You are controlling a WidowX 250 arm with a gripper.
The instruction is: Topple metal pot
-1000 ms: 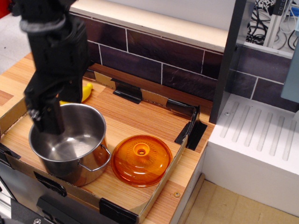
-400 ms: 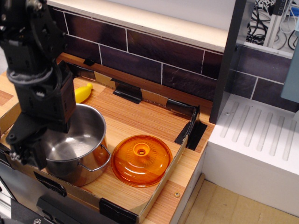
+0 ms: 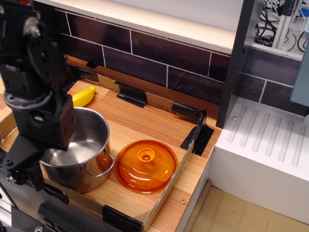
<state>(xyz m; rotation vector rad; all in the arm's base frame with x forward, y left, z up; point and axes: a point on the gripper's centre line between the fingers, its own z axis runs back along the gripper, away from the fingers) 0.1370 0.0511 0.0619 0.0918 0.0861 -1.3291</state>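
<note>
I see the metal pot upright near the table's front-left corner; arm covers the jaws, I can't tell their state.

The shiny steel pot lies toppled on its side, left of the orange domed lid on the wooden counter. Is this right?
Not quite. The shiny steel pot stands upright, its opening facing up, as the observation.image view shows. It is left of the orange domed lid on the wooden counter.

Metal pot left of lid
</note>
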